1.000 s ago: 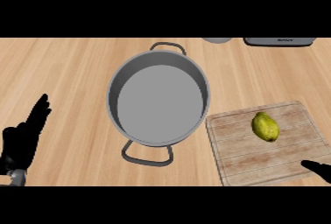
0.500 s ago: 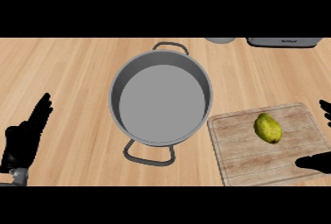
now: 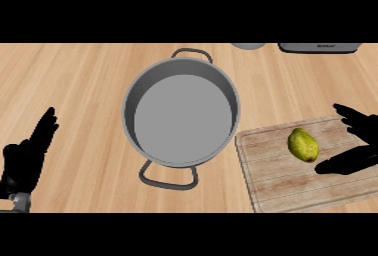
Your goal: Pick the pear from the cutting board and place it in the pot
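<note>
From my head view, the yellow-green pear (image 3: 303, 145) lies on the wooden cutting board (image 3: 288, 185), right of the empty grey pot (image 3: 181, 111) on the table (image 3: 74, 75). My right hand (image 3: 359, 142) brackets it, fingers spread, holding nothing. My left hand (image 3: 26, 157) rests open at the left edge.

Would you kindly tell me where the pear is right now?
In the head view the pear lies on the cutting board at the right, just right of the pot, with the right hand open beside it.
</note>
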`<control>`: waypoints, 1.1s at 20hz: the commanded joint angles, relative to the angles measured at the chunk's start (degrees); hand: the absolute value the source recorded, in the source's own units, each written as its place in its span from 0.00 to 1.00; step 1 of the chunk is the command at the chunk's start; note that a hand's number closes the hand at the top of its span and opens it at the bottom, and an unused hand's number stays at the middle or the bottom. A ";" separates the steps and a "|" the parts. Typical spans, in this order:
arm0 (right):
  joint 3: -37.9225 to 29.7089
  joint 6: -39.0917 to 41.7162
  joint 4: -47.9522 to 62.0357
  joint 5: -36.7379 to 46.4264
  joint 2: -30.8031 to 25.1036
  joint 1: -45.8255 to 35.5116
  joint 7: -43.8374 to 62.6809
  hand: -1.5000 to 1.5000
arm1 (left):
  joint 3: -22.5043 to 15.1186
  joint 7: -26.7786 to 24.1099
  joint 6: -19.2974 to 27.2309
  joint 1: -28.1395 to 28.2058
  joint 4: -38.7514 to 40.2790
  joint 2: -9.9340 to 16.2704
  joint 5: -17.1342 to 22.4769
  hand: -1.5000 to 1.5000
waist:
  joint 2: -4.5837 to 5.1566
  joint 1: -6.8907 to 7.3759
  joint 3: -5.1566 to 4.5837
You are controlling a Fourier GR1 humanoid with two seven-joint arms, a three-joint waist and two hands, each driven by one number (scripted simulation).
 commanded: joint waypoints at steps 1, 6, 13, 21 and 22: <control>-0.38 5.02 6.74 3.08 3.27 -3.45 -0.24 0.00 | 0.98 -1.84 -0.96 1.18 0.81 -1.53 -1.88 0.50 | -0.02 -0.20 0.03; -1.72 8.00 8.64 6.06 6.50 -7.38 3.54 0.00 | 2.43 -1.48 -1.76 3.48 -1.02 -2.55 -3.47 0.50 | -0.07 -0.14 0.02; -2.08 8.26 11.02 12.96 13.84 -4.98 2.11 0.00 | 4.97 -2.75 -4.64 1.96 1.10 -4.95 -4.98 0.50 | -0.10 -0.53 0.02; -5.71 11.54 16.67 18.24 17.22 -5.20 -2.04 0.00 | 8.30 0.92 -7.86 1.64 -1.93 -5.54 -5.40 0.50 | -0.09 -0.51 0.03; -2.64 7.78 19.29 22.04 21.71 -7.95 -0.94 0.00 | 7.82 1.85 -7.19 0.73 -1.57 -6.28 -6.15 0.50 | -0.06 -0.38 0.03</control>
